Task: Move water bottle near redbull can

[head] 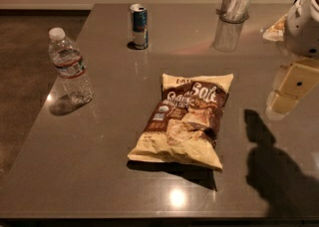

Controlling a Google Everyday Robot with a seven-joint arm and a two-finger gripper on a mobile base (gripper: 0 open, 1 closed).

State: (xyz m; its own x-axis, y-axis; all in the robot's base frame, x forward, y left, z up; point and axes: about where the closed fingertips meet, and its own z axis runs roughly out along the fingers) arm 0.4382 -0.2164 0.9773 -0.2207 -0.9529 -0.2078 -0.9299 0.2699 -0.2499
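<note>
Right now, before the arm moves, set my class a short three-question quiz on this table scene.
1. True or false: the water bottle touches the redbull can.
2. What lies between the water bottle and the hand, which hangs over the right side of the table? A) chip bag B) plate C) bowl
3. Which stands nearer the left edge, bottle or can?
Key: 1 false; 2 A; 3 the bottle.
</note>
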